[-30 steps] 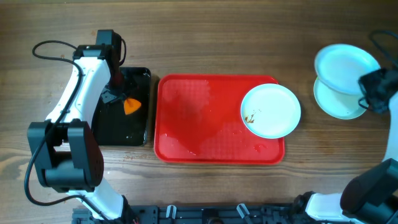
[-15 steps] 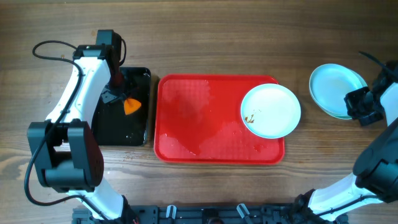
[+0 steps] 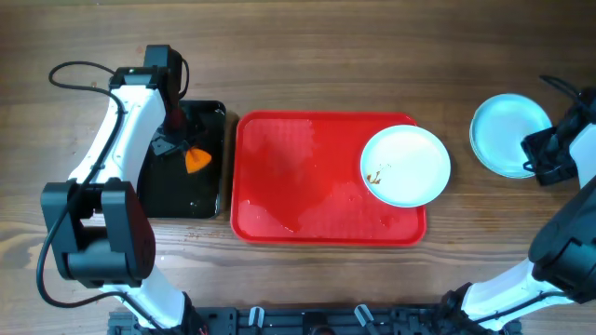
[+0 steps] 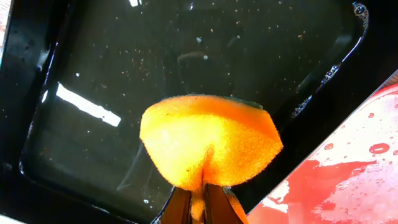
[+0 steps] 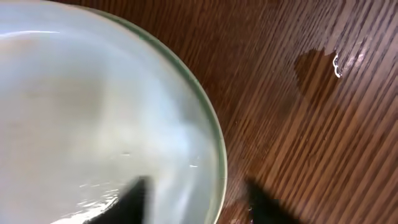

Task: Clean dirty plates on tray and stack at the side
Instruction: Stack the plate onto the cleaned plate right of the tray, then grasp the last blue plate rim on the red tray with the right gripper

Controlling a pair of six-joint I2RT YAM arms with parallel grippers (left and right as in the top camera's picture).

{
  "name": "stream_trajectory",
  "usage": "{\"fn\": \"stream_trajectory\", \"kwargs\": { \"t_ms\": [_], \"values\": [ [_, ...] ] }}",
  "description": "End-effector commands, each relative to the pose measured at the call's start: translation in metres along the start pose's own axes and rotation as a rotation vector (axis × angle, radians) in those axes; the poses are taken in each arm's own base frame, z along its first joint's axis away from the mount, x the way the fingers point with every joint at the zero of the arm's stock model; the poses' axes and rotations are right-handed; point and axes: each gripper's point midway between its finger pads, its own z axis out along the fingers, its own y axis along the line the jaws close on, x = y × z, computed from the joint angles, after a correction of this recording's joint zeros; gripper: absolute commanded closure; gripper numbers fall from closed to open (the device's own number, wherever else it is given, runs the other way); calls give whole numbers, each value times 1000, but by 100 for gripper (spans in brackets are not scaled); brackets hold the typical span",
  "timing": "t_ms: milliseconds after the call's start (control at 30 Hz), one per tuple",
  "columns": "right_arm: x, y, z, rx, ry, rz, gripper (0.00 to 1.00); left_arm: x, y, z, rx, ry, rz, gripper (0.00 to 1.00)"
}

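One pale plate with a small brown smear lies on the right part of the red tray. Another pale plate rests flat on the table at the far right. My right gripper stands open at that plate's near-right rim. In the right wrist view one finger is over the plate and the other over the wood, neither pinching the rim. My left gripper is shut on an orange sponge above the black tray.
The black tray of dark water sits just left of the red tray, whose surface is wet. A damp patch marks the wood beside the right-hand plate. The left arm's cable loops at the back left.
The right gripper lowered the plate it held onto the plate lying at the far right, then opened and let it go. The left arm and sponge have not moved.
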Motion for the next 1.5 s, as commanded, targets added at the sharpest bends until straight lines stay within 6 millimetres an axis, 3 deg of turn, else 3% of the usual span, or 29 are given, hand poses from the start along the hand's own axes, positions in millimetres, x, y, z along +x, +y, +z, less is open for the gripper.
{"fn": "stream_trajectory", "kwargs": {
  "t_ms": [0, 100, 167, 233, 333, 367, 467, 600, 733, 867, 900, 967, 1100, 1133, 1167, 1267, 1333, 1467],
  "values": [
    [1, -3, 8, 29, 2, -7, 9, 2, 0, -6, 10, -8, 17, 96],
    [2, 7, 0, -8, 27, -38, 24, 2, 0, -6, 10, -8, 17, 96],
    [0, 22, -17, -58, 36, -55, 26, 2, 1, -6, 6, -8, 23, 96],
    [-1, 52, -59, -163, 10, -117, 26, -1, 11, -6, -53, -31, 32, 96],
    [21, 94, -127, -325, -29, -236, 34, 9, 24, 6, -108, -3, 20, 96],
    [35, 106, -146, -378, -28, -300, 37, 15, 26, 14, -114, 11, 17, 96],
    [110, 129, -196, -523, 48, -578, 63, 29, 33, 49, -119, 22, 53, 96],
    [187, 127, -220, -548, 138, -828, 63, 27, 32, 76, -87, -35, 123, 96],
    [227, 122, -232, -551, 182, -935, 64, 24, 26, 87, -62, -49, 121, 96],
    [231, 122, -233, -553, 187, -939, 63, 21, 23, 72, -48, -61, 115, 96],
    [231, 122, -233, -553, 187, -939, 59, 17, 21, 59, -36, -83, 113, 96],
    [231, 121, -232, -545, 195, -918, 25, 11, 18, 30, -7, -129, 67, 96],
    [219, 118, -223, -475, 151, -867, 24, 22, 12, -30, 108, -171, 29, 96],
    [212, 115, -215, -420, 126, -832, 31, 25, 14, -39, 114, -181, 29, 96],
    [207, 111, -204, -370, 110, -825, 32, 28, 16, -46, 121, -194, 29, 96],
    [214, 101, -164, -267, 171, -823, 37, 32, 17, -55, 137, -207, 42, 96],
    [218, 92, -123, -173, 207, -800, 35, 38, 11, -55, 164, -180, 68, 96],
    [193, 75, -79, -25, 223, -712, 34, 40, 7, -55, 167, -180, 87, 96]
  ]
}}
